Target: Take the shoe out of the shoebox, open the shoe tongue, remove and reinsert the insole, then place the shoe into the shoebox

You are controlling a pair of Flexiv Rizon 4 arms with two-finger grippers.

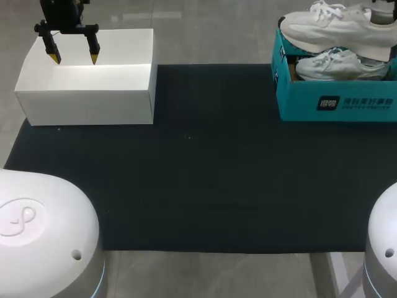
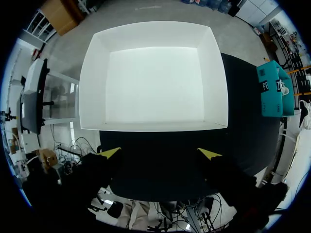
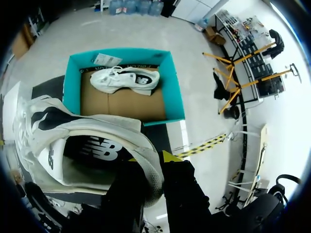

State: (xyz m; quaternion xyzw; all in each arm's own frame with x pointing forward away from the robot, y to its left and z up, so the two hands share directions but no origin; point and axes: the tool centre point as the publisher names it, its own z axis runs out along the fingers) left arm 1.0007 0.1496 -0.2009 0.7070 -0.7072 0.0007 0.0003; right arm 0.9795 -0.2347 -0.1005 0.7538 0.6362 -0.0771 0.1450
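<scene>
White is the colour of the lace-up sneaker (image 1: pixel 338 28) held by the right gripper (image 3: pixel 150 162). The wrist view shows the heel collar clamped between the gripper's fingers, one on the outside with its yellow tip showing and the other inside the shoe opening. The sneaker hangs lifted over the teal cardboard shoebox (image 1: pixel 338 105), which sits at two o'clock on the table in the head view. Its sole faces down and its toe points toward nine o'clock. Whether the sole brushes the box's rim I cannot tell.

From the right wrist, the white lace-up sneaker (image 3: pixel 82 141) fills the space just ahead of the fingers. The teal cardboard shoebox (image 3: pixel 174 92) lies beyond and below it. A second white sneaker (image 3: pixel 125 80) lies inside on the brown cardboard floor, against the far wall. In the head view this second white sneaker (image 1: pixel 338 65) shows just under the raised one.

At ten o'clock stands a white open-topped box (image 1: pixel 87 96), well apart from the shoebox. The left gripper (image 1: pixel 74 58) hovers above it with fingers spread wide, holding nothing. In its own wrist view the left gripper (image 2: pixel 160 154) shows both yellow tips apart just short of the near wall of the white open-topped box (image 2: pixel 93 87). The shoebox (image 2: pixel 269 90) is off to the side.

Both boxes rest at the far edge of a black mat (image 1: pixel 217 174).
</scene>
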